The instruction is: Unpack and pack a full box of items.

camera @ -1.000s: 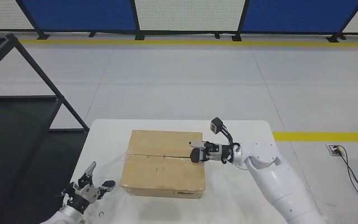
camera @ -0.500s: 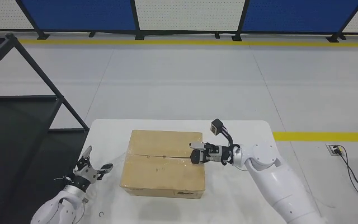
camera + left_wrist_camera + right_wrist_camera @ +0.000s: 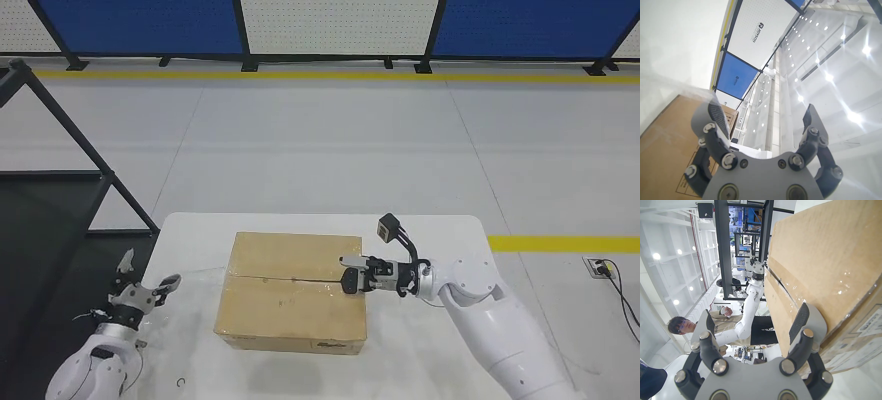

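A shut cardboard box (image 3: 290, 290) lies in the middle of the white table (image 3: 430, 235), its two top flaps meeting in a seam that runs left to right. My right gripper (image 3: 347, 278) is at the box's right edge, at the end of that seam. It is open (image 3: 753, 323); one finger pad (image 3: 799, 321) lies against the box top (image 3: 819, 266), the other is in free air. My left gripper (image 3: 140, 290) is open at the table's left edge, apart from the box (image 3: 664, 142). A clear filmy strip (image 3: 687, 89) trails from one of its fingertips (image 3: 717, 115).
A black metal rack (image 3: 60, 200) stands off the table's left side, close to the left arm. A small ring (image 3: 181, 380) lies on the table near the front left. Bare tabletop lies right of the box around the right arm.
My left gripper has drawn back to the left and farther from the box, staying open. The right gripper and the box have kept still.
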### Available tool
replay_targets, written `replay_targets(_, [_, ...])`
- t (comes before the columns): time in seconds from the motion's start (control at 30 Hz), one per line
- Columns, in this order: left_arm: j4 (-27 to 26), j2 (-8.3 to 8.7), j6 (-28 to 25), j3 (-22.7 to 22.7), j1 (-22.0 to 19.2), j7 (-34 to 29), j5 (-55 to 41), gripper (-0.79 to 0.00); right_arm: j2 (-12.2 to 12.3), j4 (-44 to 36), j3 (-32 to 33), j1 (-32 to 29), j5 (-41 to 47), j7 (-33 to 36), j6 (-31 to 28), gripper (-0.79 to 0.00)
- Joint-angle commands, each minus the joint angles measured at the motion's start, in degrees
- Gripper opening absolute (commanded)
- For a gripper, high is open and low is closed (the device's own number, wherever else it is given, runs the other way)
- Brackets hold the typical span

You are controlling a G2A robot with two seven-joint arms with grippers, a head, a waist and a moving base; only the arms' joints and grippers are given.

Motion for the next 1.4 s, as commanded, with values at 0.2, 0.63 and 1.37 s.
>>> replay_targets(0.2, [0.79,0.14,6.21,2.78,0.48,-3.48,2.56,0.0,-0.18,0.47,-0.23,0.58,0.1,0.26,0.16,0.0])
replay_targets(0.63, [3.99,-0.49,2.5,4.52,-1.12,1.7,3.02,-0.6,-0.35,0.91,-0.35,0.99,-0.09,0.22,0.07,0.0])
replay_targets(1.37, [3.61,-0.61,-1.67,1.74,1.25,4.12,2.49,-0.785,-0.76,2.11,-0.72,1.55,0.24,0.31,-0.19,0.0])
